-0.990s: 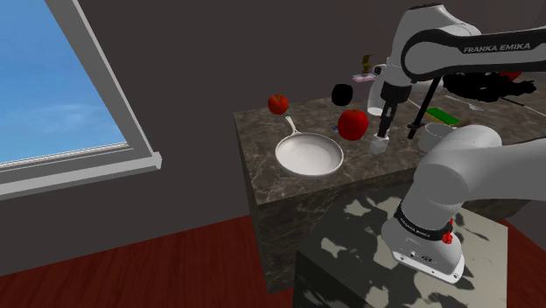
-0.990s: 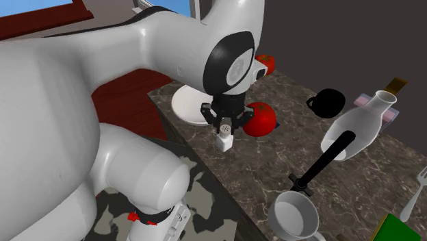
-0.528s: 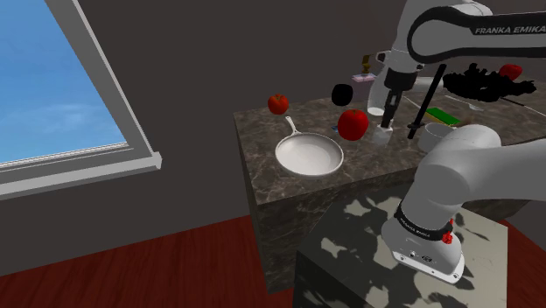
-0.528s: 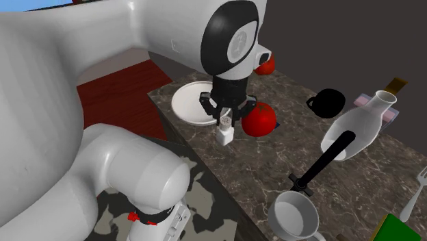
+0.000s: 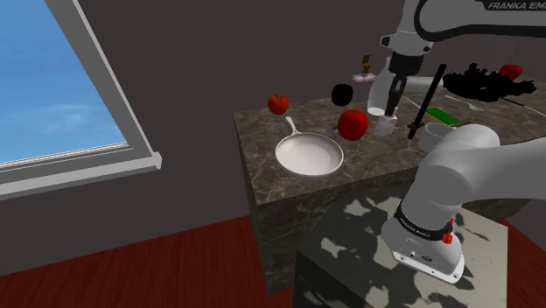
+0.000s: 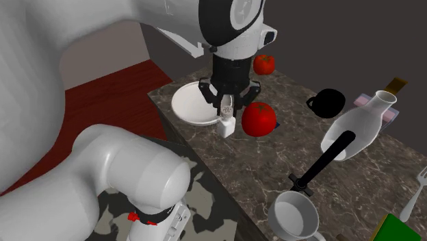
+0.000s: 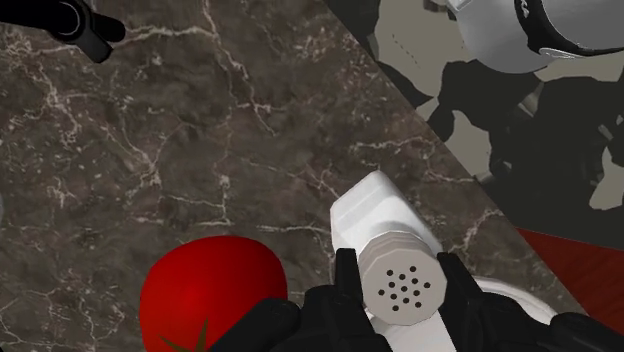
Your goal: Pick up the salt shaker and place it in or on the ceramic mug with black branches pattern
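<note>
My gripper (image 6: 227,109) is shut on the cap end of a white salt shaker (image 6: 228,126), which hangs above the dark marble counter (image 6: 270,171). The shoulder view shows the gripper (image 5: 388,112) holding the shaker (image 5: 386,126) just beside a red tomato (image 5: 353,123). In the wrist view the black fingers (image 7: 345,285) clasp the shaker (image 7: 385,235) at its perforated cap. A white mug (image 6: 295,216) stands near the counter's front edge, its pattern not discernible; it is also at the shoulder view's right (image 5: 435,135). A black mug (image 6: 328,103) sits further back.
A white pan (image 5: 308,154) lies on the counter left of the tomato (image 6: 259,119). A second tomato (image 6: 263,64), a white carafe (image 6: 356,127), a black long-handled utensil (image 6: 321,164), a fork (image 6: 414,192) and a green item (image 6: 400,229) share the counter.
The gripper has risen with the salt shaker, lifting it off the counter and carrying it a little toward the back. Nothing else has moved.
</note>
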Action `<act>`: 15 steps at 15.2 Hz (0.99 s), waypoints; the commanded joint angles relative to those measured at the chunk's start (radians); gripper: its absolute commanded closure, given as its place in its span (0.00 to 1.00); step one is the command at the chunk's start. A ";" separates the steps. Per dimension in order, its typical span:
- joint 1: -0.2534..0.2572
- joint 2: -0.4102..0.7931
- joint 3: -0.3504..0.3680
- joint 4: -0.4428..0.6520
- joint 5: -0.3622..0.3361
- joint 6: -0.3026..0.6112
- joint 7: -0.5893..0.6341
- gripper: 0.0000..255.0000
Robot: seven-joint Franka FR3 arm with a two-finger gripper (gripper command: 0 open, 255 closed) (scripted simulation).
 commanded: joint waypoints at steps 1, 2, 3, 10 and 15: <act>0.004 0.005 0.008 0.029 0.008 -0.024 -0.001 1.00; 0.006 0.008 0.012 0.043 0.012 -0.035 -0.001 1.00; 0.008 0.012 0.015 0.058 0.016 -0.046 -0.002 1.00; 0.032 0.112 -0.006 0.174 0.015 -0.055 -0.023 1.00; 0.077 0.317 -0.098 0.317 -0.002 0.024 -0.078 1.00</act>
